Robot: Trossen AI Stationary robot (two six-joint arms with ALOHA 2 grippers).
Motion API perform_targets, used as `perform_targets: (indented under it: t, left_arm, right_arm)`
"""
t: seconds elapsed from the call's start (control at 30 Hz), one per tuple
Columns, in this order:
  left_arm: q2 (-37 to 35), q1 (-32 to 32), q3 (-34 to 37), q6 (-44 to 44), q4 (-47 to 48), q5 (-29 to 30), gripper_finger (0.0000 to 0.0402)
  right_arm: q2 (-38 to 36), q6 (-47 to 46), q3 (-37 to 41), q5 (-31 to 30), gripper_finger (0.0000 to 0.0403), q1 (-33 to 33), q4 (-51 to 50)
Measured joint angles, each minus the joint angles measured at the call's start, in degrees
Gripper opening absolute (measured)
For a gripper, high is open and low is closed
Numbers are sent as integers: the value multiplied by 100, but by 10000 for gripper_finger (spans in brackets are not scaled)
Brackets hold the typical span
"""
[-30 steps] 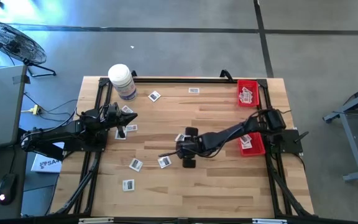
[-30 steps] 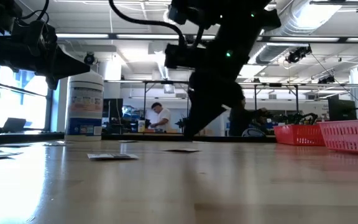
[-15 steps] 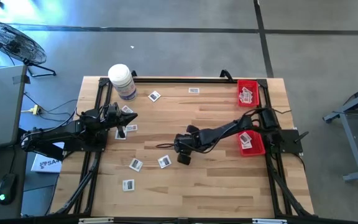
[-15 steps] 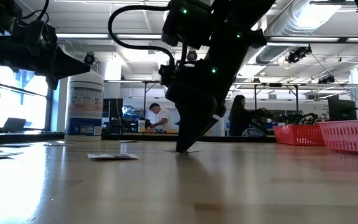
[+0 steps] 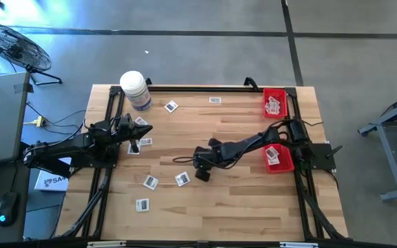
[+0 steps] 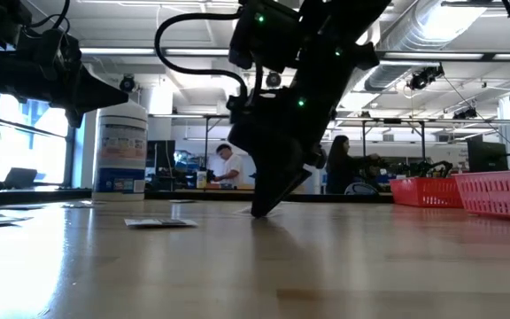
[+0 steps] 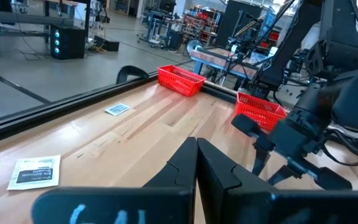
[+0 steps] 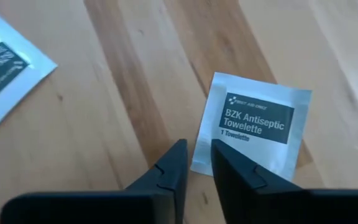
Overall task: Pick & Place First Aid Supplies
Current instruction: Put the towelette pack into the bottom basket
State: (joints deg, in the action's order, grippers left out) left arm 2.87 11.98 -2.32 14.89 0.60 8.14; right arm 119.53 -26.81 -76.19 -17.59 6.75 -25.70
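Packet (image 8: 250,127) reading "BZK Antiseptic Towelette", right gripper (image 8: 193,167) nipping its edge, left gripper (image 7: 196,163) closed.

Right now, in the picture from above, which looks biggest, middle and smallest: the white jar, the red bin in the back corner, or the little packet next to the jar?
1. The white jar looks biggest, though not by much.
2. The red bin comes close behind.
3. The little packet is by far the smallest.

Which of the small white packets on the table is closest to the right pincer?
The small flat white square packet printed "BZK Antiseptic Towelette": the right pincer has its tips at that packet's edge. The other packets lie farther off.
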Motion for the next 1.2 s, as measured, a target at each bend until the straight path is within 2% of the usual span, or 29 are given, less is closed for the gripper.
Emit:
perform_targets:
  t: [0.3, 0.6, 0.9, 1.2]
  left_arm:
    - [-2, -1, 0, -2, -1, 0, 1]
    - [0, -2, 0, -1, 0, 0, 1]
    - [0, 0, 0, 0, 0, 0, 1]
    - [0, -1, 0, -1, -1, 1, 1]
  right_arm:
    - [6, 125, 11, -45, 4, -7, 0]
    - [-165, 1, 35, 166, 2, -27, 28]
    - [-270, -129, 41, 887, 1, -21, 39]
    - [-286, -50, 19, 982, 16, 0, -63]
